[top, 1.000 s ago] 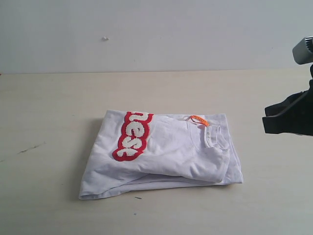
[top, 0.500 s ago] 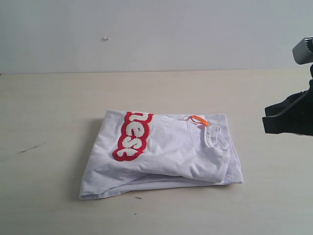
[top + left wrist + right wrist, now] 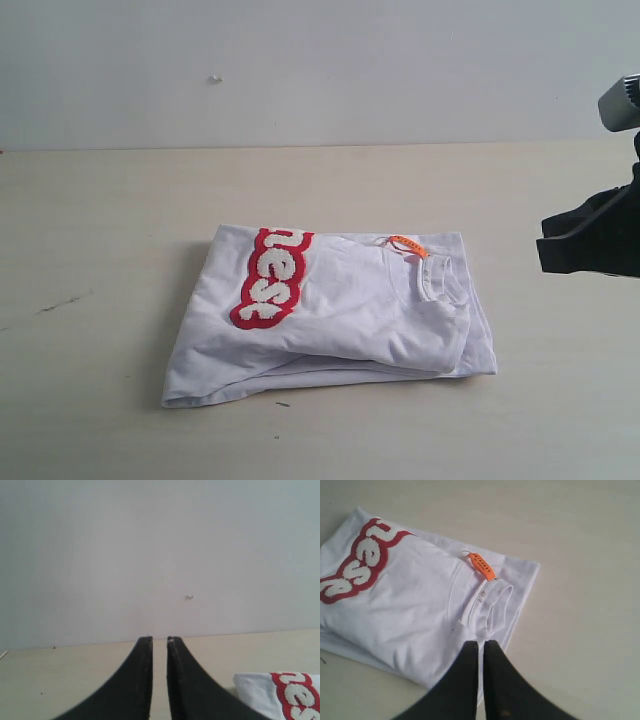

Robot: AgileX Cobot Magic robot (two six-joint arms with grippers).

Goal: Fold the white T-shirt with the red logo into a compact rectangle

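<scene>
The white T-shirt (image 3: 350,320) lies folded into a rough rectangle in the middle of the table. Part of the red logo (image 3: 270,277) shows on its upper left, and the orange tag (image 3: 407,245) sits by the ribbed collar (image 3: 440,280). My right gripper (image 3: 550,245) hangs above the table to the right of the shirt. In the right wrist view it (image 3: 481,644) is shut and empty, above the shirt's (image 3: 415,615) collar edge. My left gripper (image 3: 159,640) is shut and empty, with a corner of the shirt (image 3: 257,687) and logo (image 3: 295,695) beside it. It does not show in the exterior view.
The pale wooden table (image 3: 100,220) ends at a white wall (image 3: 320,70) behind. A dark scratch (image 3: 62,303) marks the table at the left, and a small speck (image 3: 283,404) lies near the shirt's front edge.
</scene>
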